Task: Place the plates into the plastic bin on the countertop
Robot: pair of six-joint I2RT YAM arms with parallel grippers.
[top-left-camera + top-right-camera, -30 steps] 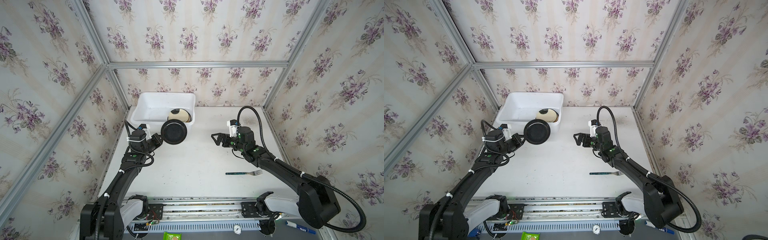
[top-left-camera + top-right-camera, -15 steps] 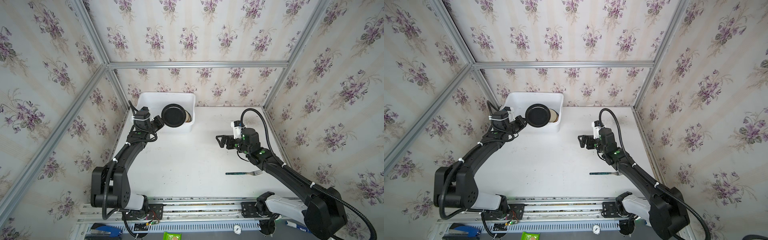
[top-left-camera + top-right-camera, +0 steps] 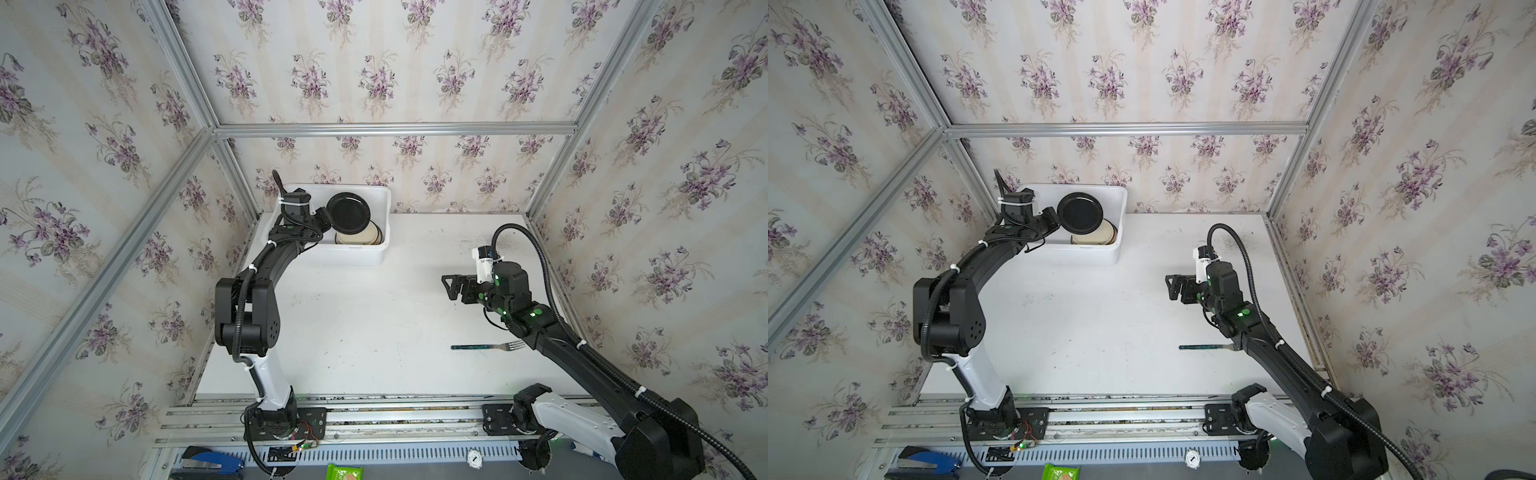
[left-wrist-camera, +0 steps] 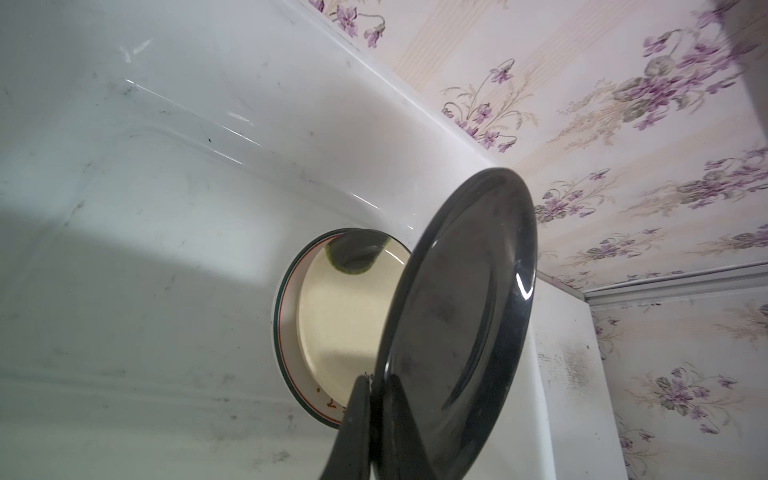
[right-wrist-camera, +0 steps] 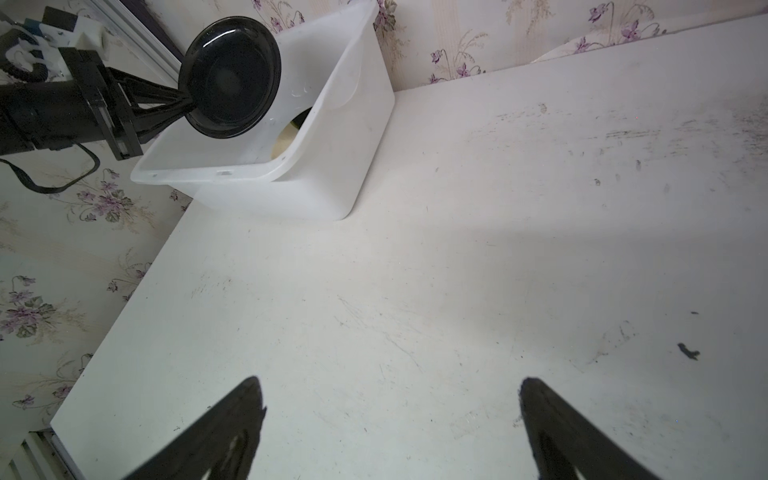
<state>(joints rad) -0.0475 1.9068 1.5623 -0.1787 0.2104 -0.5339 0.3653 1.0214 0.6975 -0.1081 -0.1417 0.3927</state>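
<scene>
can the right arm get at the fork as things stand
Probably yes: the right gripper is open and empty, and the fork lies alone on bare countertop. It sits close beside that arm's own forearm, though, so the arm would have to fold back.

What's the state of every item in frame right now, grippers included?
black plate: gripped at rim, tilted, over the plastic bin.
left gripper: shut on black plate.
right gripper: open, empty.
plastic bin: upright, plates stacked inside.
cream plate: flat in bin, atop ringed plate.
fork: flat on countertop, untouched.
</scene>
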